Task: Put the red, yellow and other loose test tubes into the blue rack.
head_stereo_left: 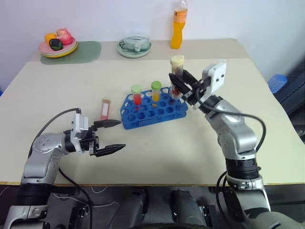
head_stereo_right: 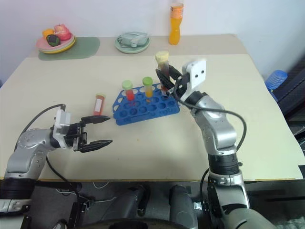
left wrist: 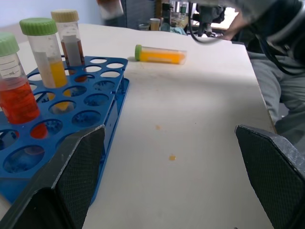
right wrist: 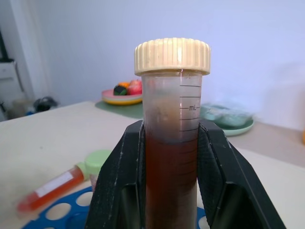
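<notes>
While the brown tube (head_stereo_left: 177, 71) stands upright over the blue rack's (head_stereo_left: 155, 110) far right corner | right gripper (head_stereo_left: 177, 85) clamps it | three tubes stand in rack | left gripper (head_stereo_left: 113, 135) spread wide, empty, near rack's left end

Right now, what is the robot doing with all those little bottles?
It is sorting test tubes into the blue rack. Its right hand grips the brown tube with the cream cap, upright, over the rack's far right end. A red tube, a yellow tube and another brown tube already stand in holes. One more red tube lies on the table left of the rack. The left hand waits open and empty nearby.
</notes>
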